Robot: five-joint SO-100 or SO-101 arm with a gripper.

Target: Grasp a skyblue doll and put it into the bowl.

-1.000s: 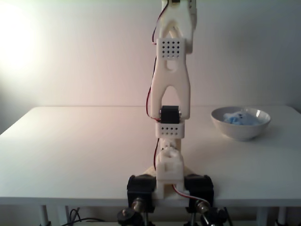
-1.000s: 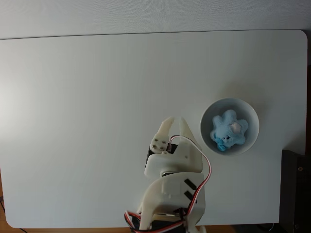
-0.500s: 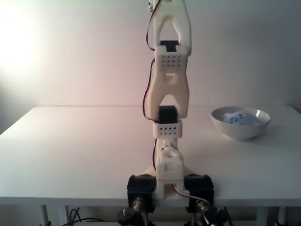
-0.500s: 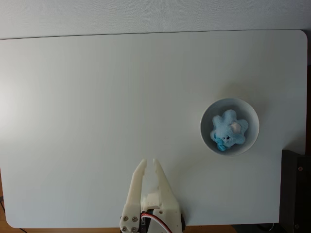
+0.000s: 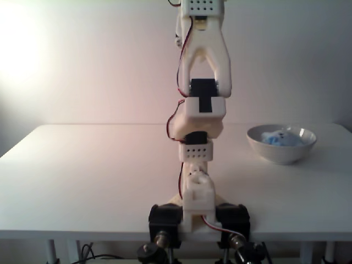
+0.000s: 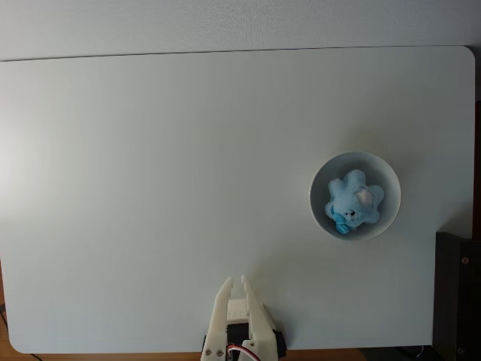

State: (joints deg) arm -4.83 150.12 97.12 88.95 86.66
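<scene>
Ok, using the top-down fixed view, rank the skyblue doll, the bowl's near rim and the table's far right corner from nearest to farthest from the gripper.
From the gripper at the bottom edge of that view:
1. The bowl, its lower-left rim, up and to the right of the gripper.
2. The skyblue doll, lying inside the bowl, just past that rim.
3. The table, its top-right corner, farthest by a wide margin.

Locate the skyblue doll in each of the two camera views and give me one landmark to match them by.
Fixed view from the front: the skyblue doll sits at the right, low inside the bowl, only its top peeking over the rim.
Fixed view from above: the skyblue doll lies right of centre, fully visible inside the bowl.
Shared landmark: the white bowl near the table's right edge.
</scene>
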